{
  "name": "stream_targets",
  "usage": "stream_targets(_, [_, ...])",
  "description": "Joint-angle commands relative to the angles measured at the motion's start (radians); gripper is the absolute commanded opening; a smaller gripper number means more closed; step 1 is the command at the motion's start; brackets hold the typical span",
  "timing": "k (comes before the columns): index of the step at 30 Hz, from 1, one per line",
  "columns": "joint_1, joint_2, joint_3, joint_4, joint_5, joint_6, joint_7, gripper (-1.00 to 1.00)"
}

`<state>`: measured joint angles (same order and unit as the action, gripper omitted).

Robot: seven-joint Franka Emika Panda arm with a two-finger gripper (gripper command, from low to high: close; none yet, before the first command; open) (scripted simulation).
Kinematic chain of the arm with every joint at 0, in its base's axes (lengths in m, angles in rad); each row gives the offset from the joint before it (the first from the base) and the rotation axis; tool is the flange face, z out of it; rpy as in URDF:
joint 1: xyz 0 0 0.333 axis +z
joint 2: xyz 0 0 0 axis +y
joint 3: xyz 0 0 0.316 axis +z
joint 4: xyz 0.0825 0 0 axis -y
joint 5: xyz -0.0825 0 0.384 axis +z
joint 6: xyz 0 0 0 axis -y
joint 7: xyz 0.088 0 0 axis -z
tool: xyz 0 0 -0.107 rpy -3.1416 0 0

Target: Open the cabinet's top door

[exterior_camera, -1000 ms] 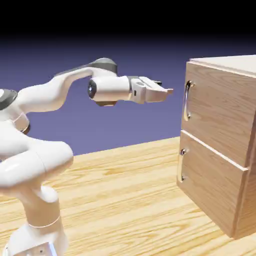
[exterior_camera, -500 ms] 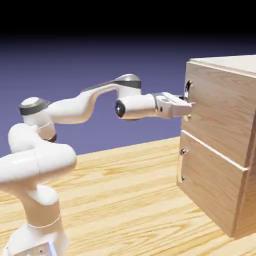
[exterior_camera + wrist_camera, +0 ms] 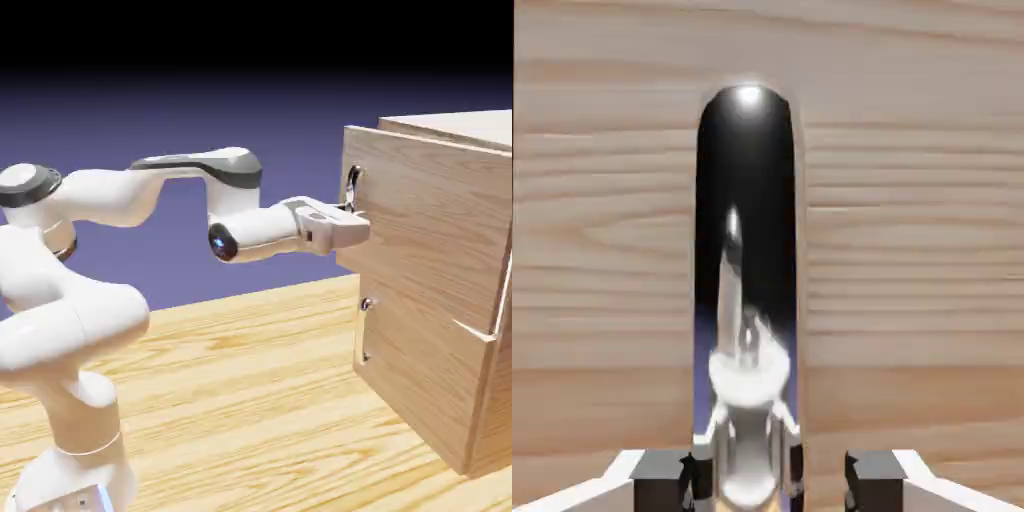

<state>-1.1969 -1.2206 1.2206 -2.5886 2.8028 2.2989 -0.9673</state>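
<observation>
Two views agree: in the exterior view the gripper [image 3: 352, 214] hides most of the handle [image 3: 352, 186] on the top door [image 3: 430, 240], which stands ajar from the cabinet [image 3: 440, 390]. Close up, the fingers [image 3: 662, 478] stand open around the mirrored bar.

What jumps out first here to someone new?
The white arm's gripper is open around the silver handle of the top door, which stands swung out from the cabinet at the exterior view's right. In the hand view, the mirror-like handle fills the middle against wood grain.
</observation>
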Motion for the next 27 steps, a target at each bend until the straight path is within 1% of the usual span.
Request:
stream_targets(1, [0.010, 0.036, -0.006, 0.008, -0.001, 0.020, -0.038, -1.00])
stream_targets(10, [0.145, 0.363, -0.107, 0.094, 0.044, 0.198, -0.390, -1.00])
stream_targets(16, [0.322, 0.560, -0.263, 0.116, 0.087, 0.268, -0.644, -1.00])
stream_targets(18, [0.393, 0.584, -0.335, 0.089, 0.059, 0.252, -0.669, -1.00])
stream_targets(23, [0.516, 0.520, -0.499, -0.046, -0.156, 0.125, -0.537, -1.00])
stream_targets(27, [0.571, 0.464, -0.622, -0.141, -0.330, 0.005, -0.451, -1.00])
